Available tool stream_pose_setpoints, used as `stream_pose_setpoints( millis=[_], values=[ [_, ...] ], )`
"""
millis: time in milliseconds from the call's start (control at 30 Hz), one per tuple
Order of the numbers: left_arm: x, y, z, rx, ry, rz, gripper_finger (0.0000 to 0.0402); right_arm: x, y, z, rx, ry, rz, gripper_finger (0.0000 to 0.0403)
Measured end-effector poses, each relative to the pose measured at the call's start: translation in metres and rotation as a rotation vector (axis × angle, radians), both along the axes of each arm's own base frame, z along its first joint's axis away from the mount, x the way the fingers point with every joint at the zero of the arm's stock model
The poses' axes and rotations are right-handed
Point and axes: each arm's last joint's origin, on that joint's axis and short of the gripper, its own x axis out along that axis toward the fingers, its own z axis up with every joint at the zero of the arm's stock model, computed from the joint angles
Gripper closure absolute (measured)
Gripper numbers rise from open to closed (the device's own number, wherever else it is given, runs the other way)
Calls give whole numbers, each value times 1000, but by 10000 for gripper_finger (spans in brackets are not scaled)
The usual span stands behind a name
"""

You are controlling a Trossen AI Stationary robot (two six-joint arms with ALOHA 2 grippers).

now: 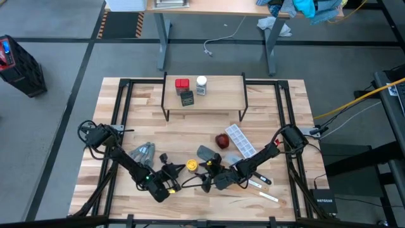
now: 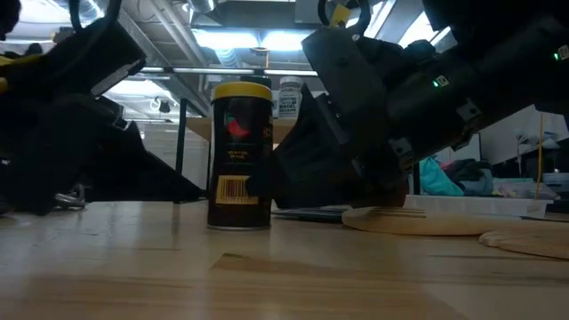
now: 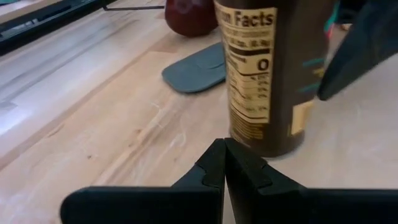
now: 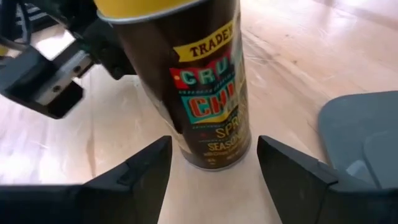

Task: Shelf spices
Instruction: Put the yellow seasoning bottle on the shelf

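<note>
The yellow-lidded amber jar (image 1: pixel 192 166) (image 2: pixel 240 156) stands upright on its base on the tabletop near the front edge, between my two grippers. My left gripper (image 3: pixel 224 160) is shut, its tips right at the jar's foot (image 3: pixel 267 146). My right gripper (image 4: pixel 214 152) is open, one finger on either side of the jar's lower part (image 4: pixel 211 124), with a gap showing on both sides. On the shelf (image 1: pixel 215 104) at the far side stand the red tin (image 1: pixel 182 84), the dark tin (image 1: pixel 186 97) and the white-capped jar (image 1: pixel 201 84). My left gripper points its shut fingertips (image 3: pixel 214 155) at the base of the jar's label side (image 3: pixel 245 140), coming in low and slanting down. Whether the tips touch the jar I cannot tell.
Grey measuring spoons (image 1: pixel 142 152) lie left of the jar. A flat grey piece (image 1: pixel 207 152), a dark red apple (image 1: pixel 222 140) and a white compartment box (image 1: pixel 241 140) lie just beyond it. Small white pieces (image 1: pixel 261 183) lie under the right arm.
</note>
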Motion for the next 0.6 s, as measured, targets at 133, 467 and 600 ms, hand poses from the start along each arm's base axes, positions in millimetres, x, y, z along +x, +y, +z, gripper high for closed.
stream_pose_setpoints(
  millis=[133, 467, 600],
  values=[
    [-4, -5, 0, -35, -21, -6, 399, -2, 1, 0, -63, 4, -11, 159],
    [-17, -21, 0, -107, -60, -43, 399, -16, 18, 0, -315, 23, -32, 159],
    [-16, -21, 1, -115, -65, -40, 399, -21, 21, -1, -386, 45, -48, 159]
  ],
)
